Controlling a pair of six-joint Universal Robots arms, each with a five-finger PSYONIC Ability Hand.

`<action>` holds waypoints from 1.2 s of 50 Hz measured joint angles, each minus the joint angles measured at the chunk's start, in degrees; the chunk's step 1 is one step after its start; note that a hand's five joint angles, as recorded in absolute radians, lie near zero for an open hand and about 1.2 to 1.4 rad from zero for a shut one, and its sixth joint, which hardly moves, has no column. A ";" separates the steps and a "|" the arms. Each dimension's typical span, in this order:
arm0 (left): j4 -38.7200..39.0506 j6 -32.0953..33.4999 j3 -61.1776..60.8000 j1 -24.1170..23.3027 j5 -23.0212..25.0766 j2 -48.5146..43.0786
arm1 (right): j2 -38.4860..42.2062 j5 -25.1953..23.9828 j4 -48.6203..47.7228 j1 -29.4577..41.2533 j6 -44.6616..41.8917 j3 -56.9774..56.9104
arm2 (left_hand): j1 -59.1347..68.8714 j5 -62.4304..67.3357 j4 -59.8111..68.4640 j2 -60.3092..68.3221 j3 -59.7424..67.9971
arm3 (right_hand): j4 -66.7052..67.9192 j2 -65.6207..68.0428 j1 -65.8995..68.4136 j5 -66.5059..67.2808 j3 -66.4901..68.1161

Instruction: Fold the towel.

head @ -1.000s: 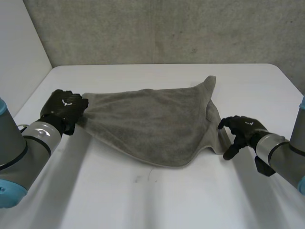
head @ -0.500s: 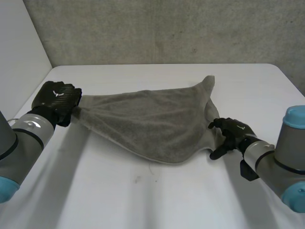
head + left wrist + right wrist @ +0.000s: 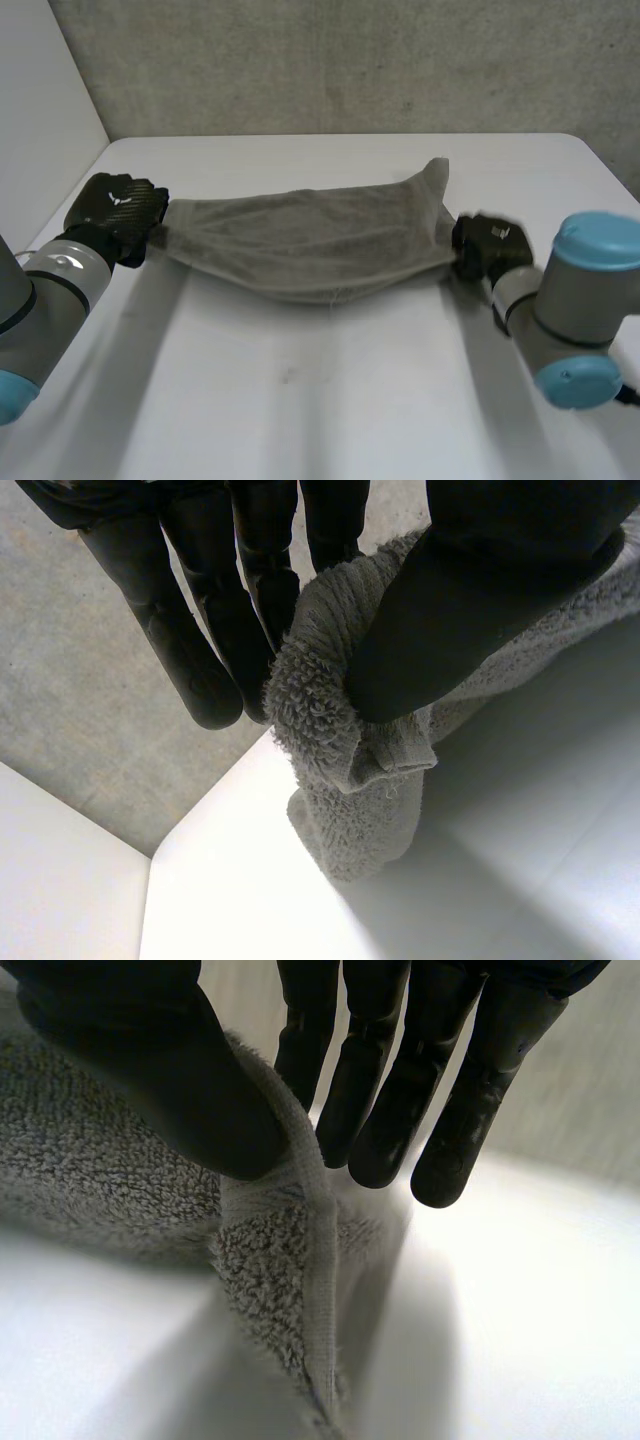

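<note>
Item: towel (image 3: 310, 245), grey, looped terry pile, with a flat woven hem band along its edge.
Location: over the middle of the white counter (image 3: 330, 400), strung from the left robot hand (image 3: 115, 215) to the right robot hand (image 3: 488, 245).
Shape: a long, narrow band in the head view. The far edge runs nearly straight from hand to hand, and the near edge bows toward the near side in a shallow curve.
Contact with counter: a shadow lies under the sagging middle. Whether its lowest part touches the counter cannot be told.
Loose corner: one corner (image 3: 437, 172) sticks out on the far side of the band, just left of the right robot hand.
Left robot hand, state: closed on the towel's left end. In the left wrist view the thumb (image 3: 470, 590) pinches a bunched corner against the fingers (image 3: 190, 650), with the pile crushed between them.
Left end of towel: a small folded flap of hem juts out below the thumb, and a short bunch of cloth (image 3: 350, 820) hangs beneath it over the counter.
Right robot hand, state: closed on the towel's right end. In the right wrist view the thumb (image 3: 170, 1080) presses the cloth's edge against the fingers (image 3: 380, 1090), whose tips reach past the cloth.
Right end of towel: the hem band runs down from the pinch as a pale ridge, with pile (image 3: 90, 1180) spreading away beside the thumb.
Arms: grey with light-blue caps. The left arm (image 3: 50, 300) enters at the near left, the right arm (image 3: 565, 310) at the near right.
Surroundings: a grey wall (image 3: 350, 60) stands behind the counter's far edge.
</note>
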 measured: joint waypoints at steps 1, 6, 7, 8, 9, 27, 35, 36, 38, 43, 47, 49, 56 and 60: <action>-0.11 0.00 -0.04 0.01 -0.03 0.00 | -1.74 0.11 -0.50 -0.10 -1.54 -0.20 | 0.00 0.00 0.00 0.00 0.00 | 0.04 0.00 0.00 0.07 0.00; -2.29 0.12 -0.01 -0.05 -0.13 0.59 | -11.61 -1.37 0.27 -0.43 -11.62 -1.27 | 0.00 0.00 0.00 0.00 0.00 | 0.04 0.00 0.00 0.24 0.00; -3.42 0.17 0.08 -0.06 -0.13 1.02 | -14.16 -2.40 1.80 -0.50 -15.43 -1.92 | 0.00 0.01 0.00 0.00 0.00 | 0.04 0.00 0.00 0.27 0.00; -4.17 0.20 0.16 -0.06 -0.13 1.32 | -15.20 -2.87 2.74 -0.53 -17.29 -2.29 | 0.00 0.00 0.00 0.00 0.00 | 0.04 0.00 0.00 0.27 0.00; -4.85 0.24 0.23 -0.07 -0.11 1.60 | -16.21 -3.34 3.80 -0.57 -19.20 -2.68 | 0.00 0.00 0.00 0.00 0.00 | 0.04 0.00 0.00 0.28 0.00; -32.13 9.40 1.67 0.17 -0.08 5.90 | -24.74 -7.43 48.10 -3.42 -57.27 -12.50 | -0.10 0.00 0.00 0.00 0.00 | 0.06 0.00 0.00 0.37 0.00; -26.99 13.84 6.30 -0.19 -0.57 -2.98 | -15.00 -6.58 44.48 -3.07 -56.97 -15.39 | -0.10 0.01 0.00 0.00 0.11 | 0.07 0.50 0.00 0.50 0.01; -25.88 13.95 7.63 -0.32 -0.71 -4.52 | -13.23 -6.05 42.96 -2.95 -56.80 -16.51 | -0.10 0.01 0.00 0.00 0.11 | 0.08 0.50 0.00 0.52 0.01; -23.18 14.04 11.72 -0.66 -1.23 -8.45 | -9.36 -4.43 38.91 -2.47 -56.46 -19.70 | -0.10 0.00 0.01 0.00 0.11 | 0.08 0.50 0.00 0.56 0.00; -18.11 13.60 23.84 -1.79 -3.05 -15.23 | -2.92 -0.17 26.65 -0.56 -56.08 -29.14 | -0.10 0.00 0.01 0.00 0.12 | 0.26 0.50 0.00 0.59 0.01; -12.42 12.91 35.62 -2.64 -4.58 -18.46 | -1.09 1.88 13.33 0.58 -55.69 -36.24 | -0.10 0.34 0.01 0.00 0.18 | 0.27 0.50 0.00 0.66 0.01; -7.09 12.31 41.79 -2.92 -5.17 -19.09 | -1.71 2.40 3.76 1.03 -55.11 -38.88 | -0.10 0.37 0.01 0.00 0.19 | 0.27 0.50 0.00 0.74 0.01; 8.07 9.50 48.21 -3.02 -5.50 -16.42 | -7.30 2.35 -14.05 1.54 -52.04 -37.90 | -0.10 0.37 0.02 0.00 0.20 | 0.27 0.50 0.00 1.44 0.01; 11.95 8.24 43.36 -2.80 -4.73 -14.01 | -10.55 1.71 -15.35 1.45 -50.14 -32.46 | -0.10 0.37 0.02 0.00 0.22 | 0.27 0.50 0.13 1.57 0.01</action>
